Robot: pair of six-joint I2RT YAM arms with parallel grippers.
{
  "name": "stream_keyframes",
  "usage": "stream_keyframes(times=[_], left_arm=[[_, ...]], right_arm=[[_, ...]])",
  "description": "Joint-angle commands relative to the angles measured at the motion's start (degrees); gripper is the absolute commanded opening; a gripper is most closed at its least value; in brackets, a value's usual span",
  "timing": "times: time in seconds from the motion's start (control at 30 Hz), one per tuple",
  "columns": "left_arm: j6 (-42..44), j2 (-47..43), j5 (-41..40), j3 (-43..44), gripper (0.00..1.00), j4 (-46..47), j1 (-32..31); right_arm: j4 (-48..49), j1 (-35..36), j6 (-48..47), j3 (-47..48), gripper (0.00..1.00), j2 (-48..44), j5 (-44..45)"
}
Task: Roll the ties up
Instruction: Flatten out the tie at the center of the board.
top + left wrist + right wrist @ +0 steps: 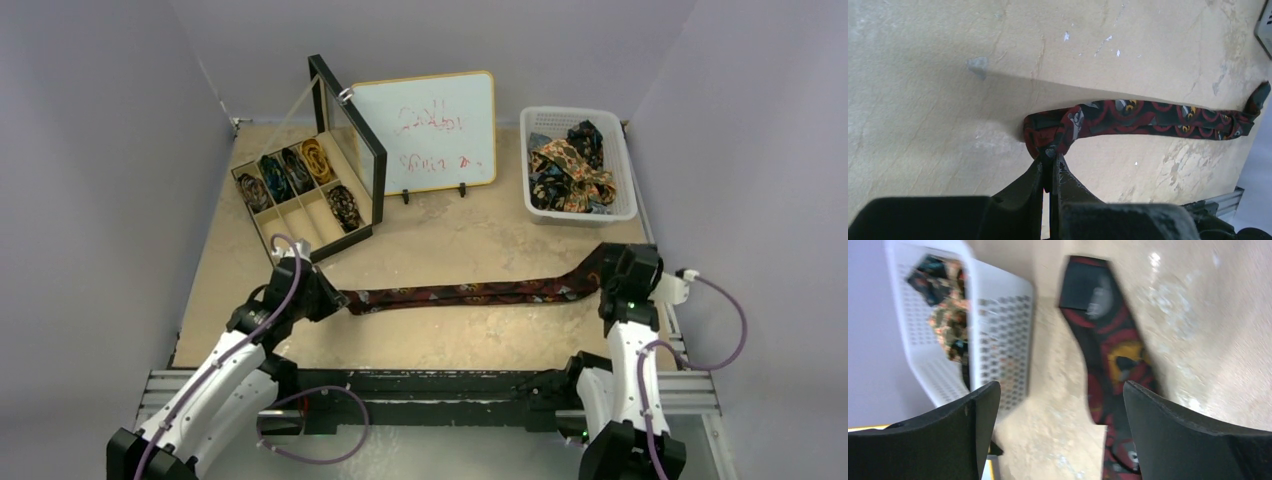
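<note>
A dark maroon patterned tie [470,293] lies stretched left to right across the table. My left gripper [330,298] is shut on its narrow end, and the left wrist view shows the fabric folded over at the gripper [1052,160], with the rest of the tie [1148,116] trailing away to the right. My right gripper [612,275] hovers over the wide end, open. In the blurred right wrist view the tie's end is still off the table under the gripper [1060,395], nearer its right finger, and nothing is between the fingers.
A white basket [628,170] at the back right holds several loose ties [570,170]; its wall [998,315] is close to my right gripper. A compartment box [290,225] with an upright lid holds rolled ties [300,165] at the back left. A whiteboard [425,130] stands between them.
</note>
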Motion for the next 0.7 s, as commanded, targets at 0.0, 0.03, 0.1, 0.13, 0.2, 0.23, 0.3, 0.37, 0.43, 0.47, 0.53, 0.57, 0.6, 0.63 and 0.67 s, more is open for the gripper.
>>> stream_keyframes(times=[0.0, 0.03, 0.1, 0.13, 0.2, 0.23, 0.3, 0.37, 0.43, 0.47, 0.53, 0.57, 0.6, 0.63, 0.67], left_arm=[[-2.83, -0.33, -4.98, 2.33, 0.0, -2.69, 0.42], [-3.06, 0.58, -6.56, 3.99, 0.0, -3.74, 0.46], [-3.55, 2.62, -8.02, 5.95, 0.0, -4.87, 0.43], [-3.49, 3.19, -8.21, 6.91, 0.0, -5.1, 0.42], [-3.05, 4.76, -7.69, 7.97, 0.0, -4.63, 0.46], [-3.08, 5.29, -7.71, 8.13, 0.0, -4.75, 0.46], [-3.29, 6.09, -7.94, 8.46, 0.07, -4.98, 0.48], [-3.26, 7.13, -7.89, 8.91, 0.34, -5.34, 0.5], [-3.42, 8.44, -8.34, 9.89, 0.53, -6.59, 0.51], [-3.94, 9.06, -8.84, 10.57, 0.57, -7.69, 0.51], [-6.06, 9.67, -10.26, 11.57, 0.63, -9.9, 0.51], [-6.67, 9.64, -11.01, 12.04, 0.66, -10.81, 0.51], [-7.26, 9.35, -11.34, 12.38, 0.68, -10.95, 0.51], [-7.77, 8.69, -11.51, 12.81, 0.7, -11.18, 0.51], [-8.07, 8.42, -11.78, 13.36, 0.72, -11.44, 0.51]], right_arm=[[-10.51, -0.21, -6.16, 10.77, 0.97, 2.42, 9.09], [-11.55, -0.31, -8.03, 11.99, 0.98, 3.3, 7.25], [-9.82, -0.24, -12.33, 12.69, 0.98, 4.04, 0.97], [-6.9, -0.25, -16.36, 12.07, 0.92, 4.29, -4.91], [-2.08, -0.25, -24.95, 10.86, 0.82, 5.35, -18.34], [0.12, -0.22, -28.09, 10.25, 0.79, 6.11, -23.24], [3.13, -0.15, -32.94, 8.37, 0.77, 7.22, -38.03], [7.2, -0.11, -36.75, 5.97, 0.81, 6.12, -48.17], [8.56, -0.01, -38.94, 5.27, 0.84, 3.74, -52.56], [9.91, 0.14, -39.38, 5.12, 0.84, 2.2, -54.45], [12.63, 0.91, -39.07, 5.7, 0.84, -0.21, -55.08], [14.19, 1.64, -38.94, 5.96, 0.84, -1.04, -55.18], [15.2, 2.24, -38.83, 6.1, 0.84, -1.55, -55.16], [17.91, 3.34, -38.68, 6.34, 0.84, -1.73, -55.49], [18.98, 5.05, -38.47, 6.5, 0.84, -1.58, -55.17]])
